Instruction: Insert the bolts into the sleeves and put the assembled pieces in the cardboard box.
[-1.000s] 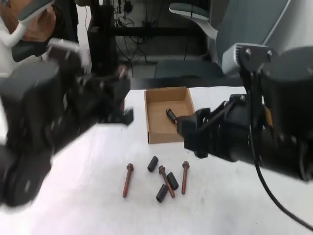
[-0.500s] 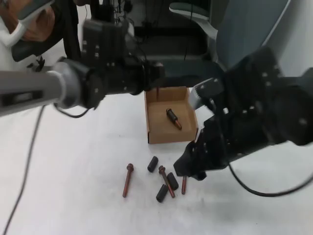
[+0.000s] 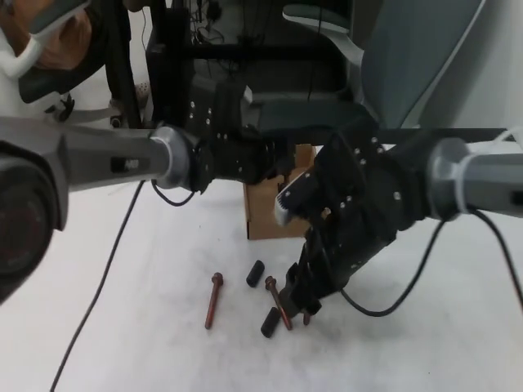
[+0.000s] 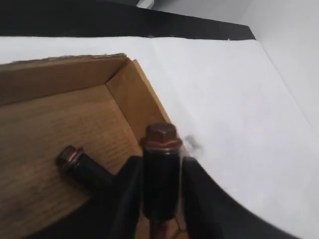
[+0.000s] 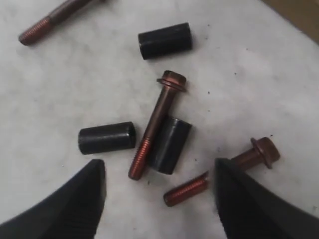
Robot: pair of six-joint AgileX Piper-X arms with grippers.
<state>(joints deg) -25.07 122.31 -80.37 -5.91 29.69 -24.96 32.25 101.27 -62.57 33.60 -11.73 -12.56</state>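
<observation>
What I see beyond the work itself, around the worktop.
The white worktop [image 3: 122, 327] has a dark strip [image 4: 99, 22] along its far edge. Past it I make out a grey office chair [image 3: 417, 57] with a pale armrest [image 3: 319, 20]. A black upright frame [image 3: 170, 65] stands to the chair's left, and loose cables [image 3: 204, 12] hang in the dim background beside the frame.

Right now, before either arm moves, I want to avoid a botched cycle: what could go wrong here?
1. The left end effector holds its assembled piece close to the cardboard box wall; released here, it may strike the rim and fall outside.
2. The open right end effector hangs over a bolt touching a sleeve; closing could catch both.
</observation>
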